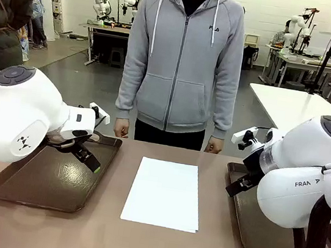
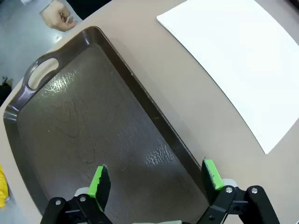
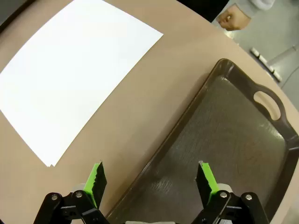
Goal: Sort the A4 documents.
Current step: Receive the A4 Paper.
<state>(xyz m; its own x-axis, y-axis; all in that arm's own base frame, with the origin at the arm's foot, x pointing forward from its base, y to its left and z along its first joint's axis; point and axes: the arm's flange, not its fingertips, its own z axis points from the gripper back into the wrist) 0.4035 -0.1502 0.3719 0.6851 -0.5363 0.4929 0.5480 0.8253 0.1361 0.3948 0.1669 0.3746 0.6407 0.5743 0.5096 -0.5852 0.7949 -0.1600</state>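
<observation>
- Tan table (image 1: 106, 239) in a busy lab, with a person standing at its far side.
- Over the left tray (image 2: 70, 130) hangs the left gripper (image 2: 155, 173), jaws spread wide with nothing between them.
- Above the inner rim of the right tray (image 3: 233, 140), the right gripper (image 3: 150, 173) is likewise apart and empty.
- Flat between the two grippers lie the A4 documents (image 1: 164, 193), just past each tray's inner rim. An offset corner edge suggests more than one sheet, though I can't be sure.
- Step in hand, as I judge it: the opening reach, with no sheet lifted yet.
- Next, one gripper must cross to the stack's edge and tease up the top sheet alone.
</observation>
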